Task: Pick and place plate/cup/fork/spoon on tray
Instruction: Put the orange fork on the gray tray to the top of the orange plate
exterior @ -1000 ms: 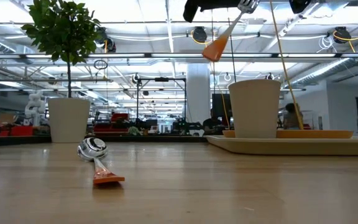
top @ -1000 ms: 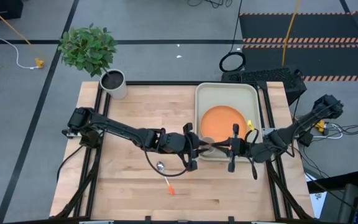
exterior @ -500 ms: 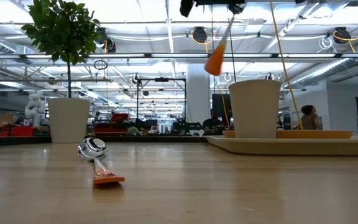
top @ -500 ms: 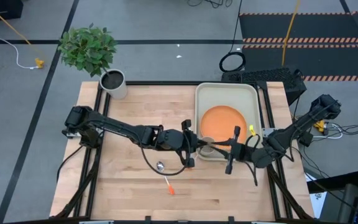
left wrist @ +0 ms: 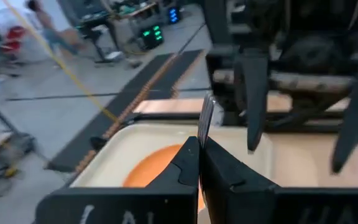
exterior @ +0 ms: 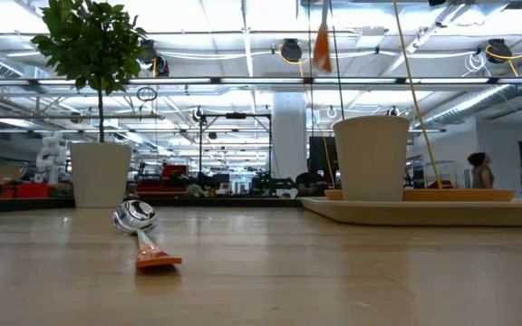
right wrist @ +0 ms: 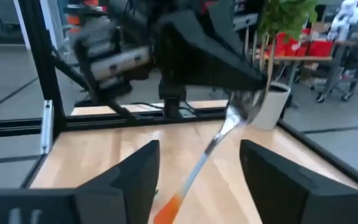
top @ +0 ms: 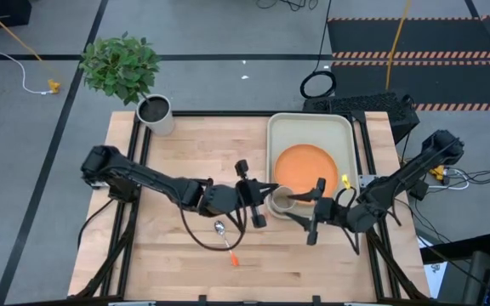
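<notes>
One spoon (exterior: 140, 228) on wooden table (top: 177, 153); workshop room behind

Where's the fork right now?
The fork is off the table, pinched at its tines in the left gripper above the wood just left of the tray, near the cup, its orange handle hanging toward the open right gripper.

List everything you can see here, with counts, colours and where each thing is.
pale cream rectangular tray: one, on the wooden table, right side.
round flat orange plate: one, on the tray.
small beige cup: one, tray corner by the grippers.
orange-handled metal spoon: one, on the table, left of tray.
orange-handled metal fork: one, aloft in left gripper.
grey-white pot with green plant: one, far left corner.
left gripper: dark, shut on fork.
right gripper: dark, open, facing it.
</notes>
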